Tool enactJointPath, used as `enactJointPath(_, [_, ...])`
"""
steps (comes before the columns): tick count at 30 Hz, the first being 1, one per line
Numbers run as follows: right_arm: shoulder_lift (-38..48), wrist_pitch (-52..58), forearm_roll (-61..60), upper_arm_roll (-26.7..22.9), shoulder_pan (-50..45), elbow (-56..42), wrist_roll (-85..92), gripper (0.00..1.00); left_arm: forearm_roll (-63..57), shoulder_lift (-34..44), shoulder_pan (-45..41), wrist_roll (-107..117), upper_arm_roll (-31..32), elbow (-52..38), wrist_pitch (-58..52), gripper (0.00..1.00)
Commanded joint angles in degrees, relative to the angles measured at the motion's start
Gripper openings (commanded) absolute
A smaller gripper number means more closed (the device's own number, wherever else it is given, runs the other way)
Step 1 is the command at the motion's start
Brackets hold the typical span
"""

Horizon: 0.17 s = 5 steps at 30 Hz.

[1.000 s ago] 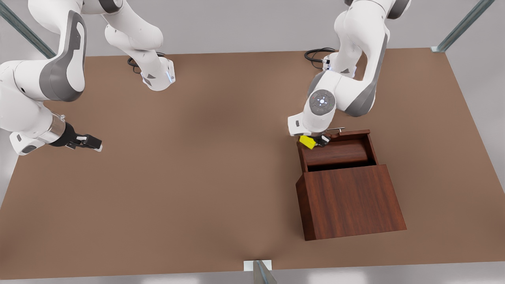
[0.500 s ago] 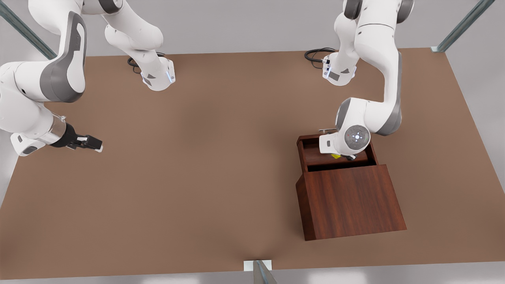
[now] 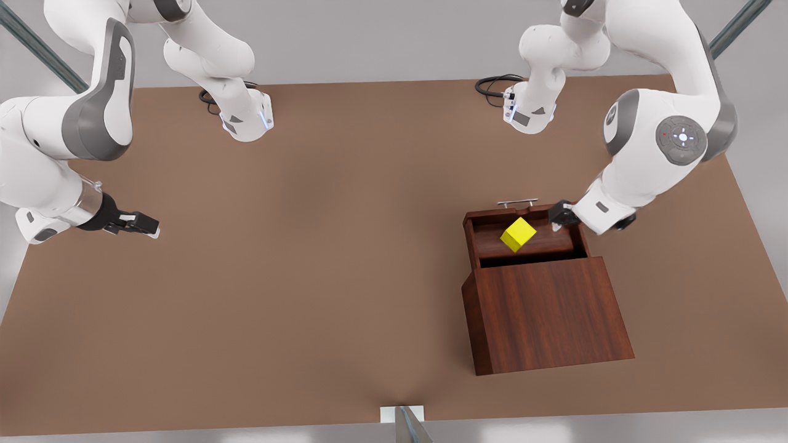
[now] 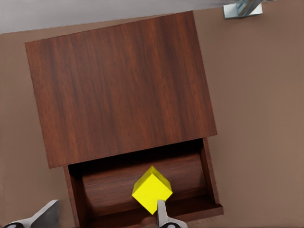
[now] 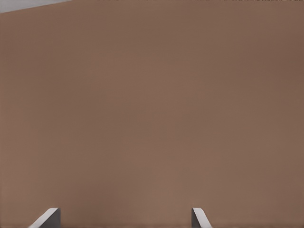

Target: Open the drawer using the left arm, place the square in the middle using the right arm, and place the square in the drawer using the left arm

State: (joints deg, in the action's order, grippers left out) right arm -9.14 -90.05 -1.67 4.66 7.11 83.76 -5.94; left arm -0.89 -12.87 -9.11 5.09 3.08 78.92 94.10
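The front view looked steeply down from high opposite the arm bases; the left wrist camera faced straight down above the left gripper (image 3: 559, 216), sharing the drawer (image 4: 142, 190), and the right stared closely at tabletop (image 5: 152, 104).

soft even light, faint shadows, no glare.

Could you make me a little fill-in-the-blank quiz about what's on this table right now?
1. The yellow square lies inside the open ____.
2. The left gripper, jaws open, is beside the drawer and holds ____.
3. The right gripper, jaws open, waits above the bare ____.

Missing words: drawer; nothing; tabletop
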Motion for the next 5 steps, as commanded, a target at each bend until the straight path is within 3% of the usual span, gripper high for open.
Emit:
enactJointPath(1, [0.0,-0.04,0.0,0.0,0.01,0.0,-0.03,1.0,-6.14,0.04,0.57,0.01,0.69,0.0,0.11,1.0])
enactJointPath(2, [0.0,-0.04,0.0,0.0,0.01,0.0,0.05,1.0,-6.49,1.09,4.36,0.36,4.48,0.53,0.2,1.0])
enactJointPath(5, [-0.08,-0.13,0.0,0.0,0.01,0.0,-0.03,1.0,-6.58,2.15,4.36,0.45,4.48,1.58,0.2,1.0])
